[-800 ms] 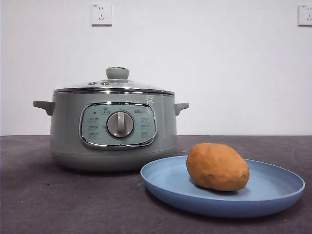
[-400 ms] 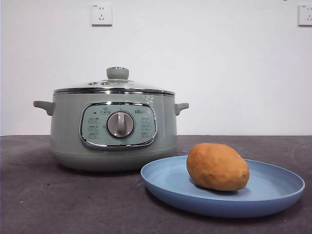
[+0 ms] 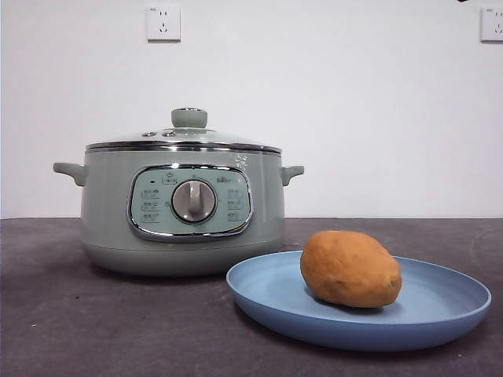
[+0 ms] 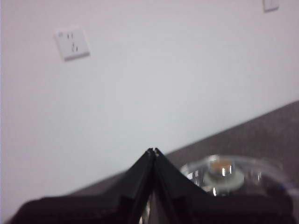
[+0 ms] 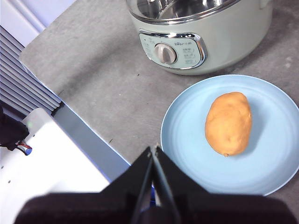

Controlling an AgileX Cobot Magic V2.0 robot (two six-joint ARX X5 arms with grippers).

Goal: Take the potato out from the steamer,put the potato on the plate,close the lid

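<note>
Potato (image 5: 228, 123) on plate (image 5: 275, 165), clear of right gripper (image 5: 153, 150) (jaws together).

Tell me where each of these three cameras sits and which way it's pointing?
Front view: low at table height, looking level at the steamer, the potato on the plate and the wall; only a dark tip at the top corner.
Left wrist view: high, facing the wall and the lid; left hand shut.
Right wrist view: high, looking down on the steamer, plate and potato; right hand shut.
Shared: front and right both show the potato.
</note>
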